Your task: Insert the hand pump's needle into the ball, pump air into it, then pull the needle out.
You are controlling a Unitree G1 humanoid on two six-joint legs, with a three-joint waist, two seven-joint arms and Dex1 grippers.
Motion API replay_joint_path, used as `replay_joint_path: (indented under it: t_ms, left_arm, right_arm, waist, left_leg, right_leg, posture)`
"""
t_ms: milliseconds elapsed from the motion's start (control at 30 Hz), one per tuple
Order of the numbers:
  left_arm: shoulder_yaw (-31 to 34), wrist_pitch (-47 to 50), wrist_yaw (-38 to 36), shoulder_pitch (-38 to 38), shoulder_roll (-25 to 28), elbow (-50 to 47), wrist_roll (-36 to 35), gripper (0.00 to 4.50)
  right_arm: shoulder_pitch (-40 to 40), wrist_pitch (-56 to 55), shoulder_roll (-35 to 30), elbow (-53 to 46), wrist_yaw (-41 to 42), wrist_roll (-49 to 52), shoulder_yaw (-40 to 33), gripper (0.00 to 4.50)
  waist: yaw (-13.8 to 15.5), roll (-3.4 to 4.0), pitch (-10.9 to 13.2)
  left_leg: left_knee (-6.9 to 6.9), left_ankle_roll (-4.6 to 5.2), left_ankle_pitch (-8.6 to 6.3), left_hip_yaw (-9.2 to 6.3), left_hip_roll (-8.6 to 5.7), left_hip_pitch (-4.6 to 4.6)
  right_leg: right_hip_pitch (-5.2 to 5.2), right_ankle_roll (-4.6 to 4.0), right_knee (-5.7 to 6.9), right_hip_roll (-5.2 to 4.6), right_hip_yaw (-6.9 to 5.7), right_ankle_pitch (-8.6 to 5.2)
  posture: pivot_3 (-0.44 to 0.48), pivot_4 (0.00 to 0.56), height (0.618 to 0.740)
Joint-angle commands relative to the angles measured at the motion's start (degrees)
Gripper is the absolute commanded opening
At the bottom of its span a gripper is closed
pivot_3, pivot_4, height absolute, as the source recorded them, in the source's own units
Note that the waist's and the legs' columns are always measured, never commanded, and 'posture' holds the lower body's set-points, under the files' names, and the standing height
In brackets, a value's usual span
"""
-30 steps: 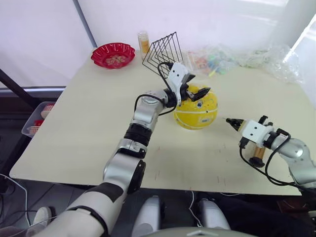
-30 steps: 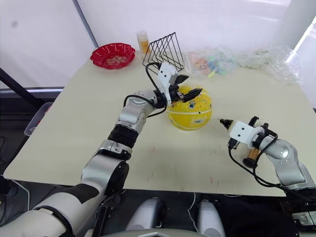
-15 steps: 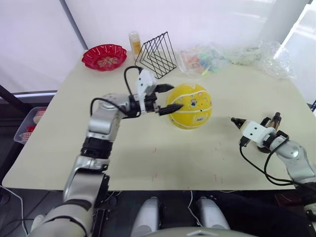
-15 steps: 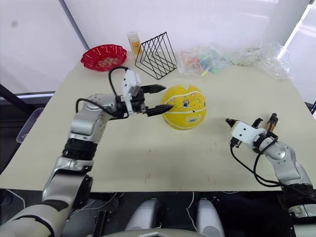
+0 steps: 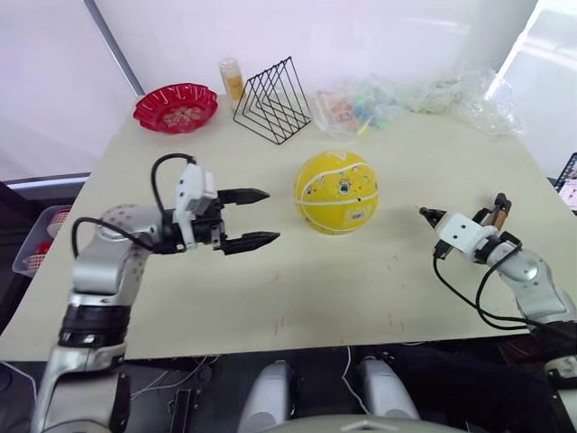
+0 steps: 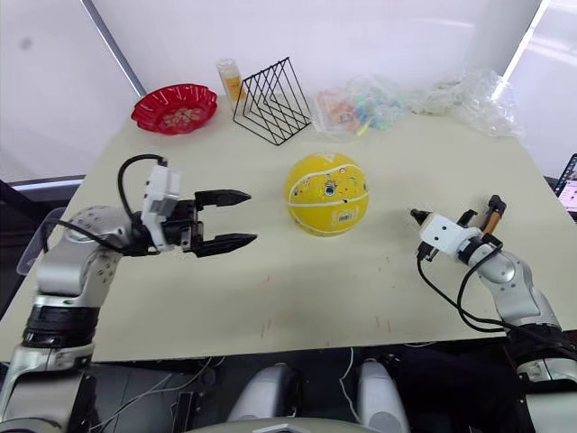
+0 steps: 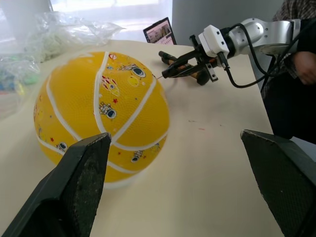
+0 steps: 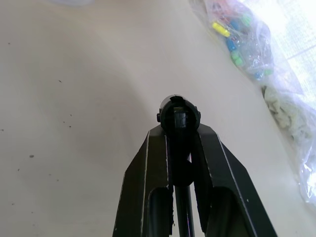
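1. The ball [image 5: 336, 191] sits free on the desk [image 5: 361, 289] near its middle, yellow with white seams and small printed marks, touched by neither tool.
2. The left tool [image 5: 249, 217] hovers at the ball's 9 o'clock, clear of it, its two black fingers [image 5: 250, 241] spread wide and pointing toward the ball with nothing between them.
3. In the left wrist view the ball [image 7: 101, 128] lies beyond the two spread fingers [image 7: 81, 185], partly hidden by the left one, with a gap to the right one.
4. The right tool [image 6: 419, 219] is at the ball's 3 o'clock, well apart from it, near the desk's right edge.
5. Its fingers are pressed together on the needle's black connector [image 8: 179, 114]; in the left wrist view the needle [image 7: 159, 76] pokes out from the tool tip toward the ball and stops just short of it.
6. The pump [image 5: 495, 213] lies on the desk just behind the right tool, at about its 2 o'clock; only its orange-gold barrel and a black end show.
7. A black cable [image 5: 455, 289] loops down from the right tool along the wrist.
8. A red bowl [image 5: 176, 106] stands at the desk's far left corner, about 10 o'clock from the ball.
9. A small jar [image 5: 233, 79] and a black wire rack [image 5: 272, 101] stand just right of the bowl, at the ball's 11 o'clock.
10. Clear plastic bags [image 5: 410, 95] with coloured bits lie along the far edge, from 12 to 2 o'clock.
11. A person's hand [image 7: 305, 69] and sleeve show beyond the desk in the left wrist view.
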Motion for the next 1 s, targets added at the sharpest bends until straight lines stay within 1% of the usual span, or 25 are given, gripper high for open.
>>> replay_joint_path:
  t_ms: [33,100,133,200,233,300,333,367,500,700,967,1000]
  left_arm:
    - [1.46,-0.54,0.34,0.78,1.29,-2.64,-0.94,4.50]
    - [1.68,-0.71,0.82,1.06,1.27,-2.75,-1.26,4.50]
    - [1.80,-0.66,1.01,1.14,1.24,-2.81,-1.45,4.50]
    - [2.44,-1.01,1.03,2.19,1.37,-3.02,-1.81,4.50]
    - [2.61,-1.25,0.95,2.60,1.47,-3.07,-1.88,4.50]
    - [2.87,-1.47,1.13,3.15,1.38,-3.06,-2.01,4.50]
    - [2.99,-1.38,1.39,3.30,1.26,-3.14,-2.17,4.50]
    - [3.05,-1.41,1.54,3.51,1.18,-3.22,-2.25,4.50]
    - [3.49,-1.53,2.17,4.67,0.80,-3.59,-2.62,4.50]
    - [4.89,-3.24,3.37,9.16,0.02,-3.06,-2.43,4.50]
    - [5.40,-5.72,4.77,12.02,-0.30,-2.74,-1.95,4.50]
    - [5.78,-6.37,5.83,13.21,-0.58,-2.63,-1.24,4.50]
  right_arm:
    - [-0.97,-0.65,-0.48,-0.63,-0.40,0.92,-1.05,0.01]
    - [-0.89,-0.11,-0.54,-1.11,0.14,1.28,-1.12,0.01]
    - [-0.83,0.20,-0.57,-1.35,0.42,1.48,-1.17,1.04]
    - [-0.22,1.17,-0.88,-3.29,0.94,3.00,-2.42,1.91]
    - [0.01,1.39,-1.02,-3.98,0.99,3.50,-2.89,2.53]
    - [1.23,2.73,-1.60,-6.29,1.97,5.20,-4.12,3.60]
    - [1.99,3.36,-1.78,-7.57,2.41,6.13,-4.78,3.86]
    - [2.91,4.29,-1.91,-9.07,2.92,7.26,-5.44,4.40]
    - [6.60,7.75,-1.44,-14.50,3.87,11.12,-7.89,4.46]
    - [16.74,13.60,-0.27,-24.98,5.79,18.89,-12.31,4.46]
    - [23.36,18.46,1.23,-31.50,5.88,22.86,-14.49,4.46]
    - [25.05,19.60,2.24,-32.54,6.32,25.17,-15.20,4.46]
  waist:
    - [0.05,-0.02,0.01]
    - [0.02,-0.06,0.03]
    - [-0.03,-0.09,0.03]
    - [-0.34,-0.11,0.04]
    - [-0.48,-0.11,0.04]
    - [-0.61,-0.11,0.04]
    - [-0.65,-0.11,0.04]
    - [-0.65,-0.12,0.04]
    - [-0.64,-0.12,0.04]
    - [-0.57,-0.14,0.03]
    - [-0.57,-0.23,0.06]
    - [-0.57,-0.23,0.06]
  left_leg:
    - [0.01,0.00,0.00,0.02,-0.01,0.00]
    - [0.05,0.11,-0.06,0.24,-0.01,0.04]
    - [0.06,0.16,-0.09,0.33,-0.01,0.07]
    - [0.08,0.23,-0.13,0.46,-0.01,0.12]
    - [0.08,0.25,-0.14,0.51,-0.01,0.15]
    - [0.07,0.25,-0.15,0.51,0.00,0.17]
    - [0.07,0.26,-0.15,0.51,0.00,0.18]
    - [0.07,0.26,-0.16,0.50,0.01,0.19]
    - [0.06,0.28,-0.17,0.50,0.02,0.24]
    - [0.06,0.29,-0.18,0.50,0.04,0.32]
    - [0.06,0.29,-0.18,0.52,0.07,0.47]
    - [0.07,0.29,-0.18,0.52,0.07,0.50]
  right_leg:
    - [-0.01,0.01,0.00,0.00,0.02,0.01]
    - [-0.03,0.09,0.00,0.00,0.22,0.06]
    - [-0.02,0.12,0.00,0.00,0.31,0.07]
    - [-0.02,0.16,0.00,0.00,0.43,0.10]
    - [-0.02,0.17,0.00,-0.01,0.47,0.10]
    - [-0.02,0.17,0.02,0.00,0.48,0.10]
    - [-0.02,0.17,0.04,0.00,0.48,0.10]
    - [-0.02,0.17,0.09,0.00,0.48,0.10]
    - [-0.02,0.16,0.18,0.00,0.48,0.10]
    - [0.01,0.16,0.26,0.00,0.48,0.10]
    - [0.12,0.14,0.36,0.03,0.50,0.08]
    - [0.15,0.09,0.36,0.04,0.50,0.05]
  posture:
    - [0.000,0.150,0.735]
    - [0.000,0.150,0.735]
    - [0.000,0.150,0.735]
    - [0.000,0.150,0.735]
    - [0.000,0.150,0.735]
    - [0.000,0.150,0.735]
    - [0.000,0.150,0.735]
    - [0.000,0.150,0.735]
    - [0.000,0.150,0.735]
    - [0.000,0.150,0.735]
    - [0.000,0.150,0.735]
    - [0.000,0.150,0.735]
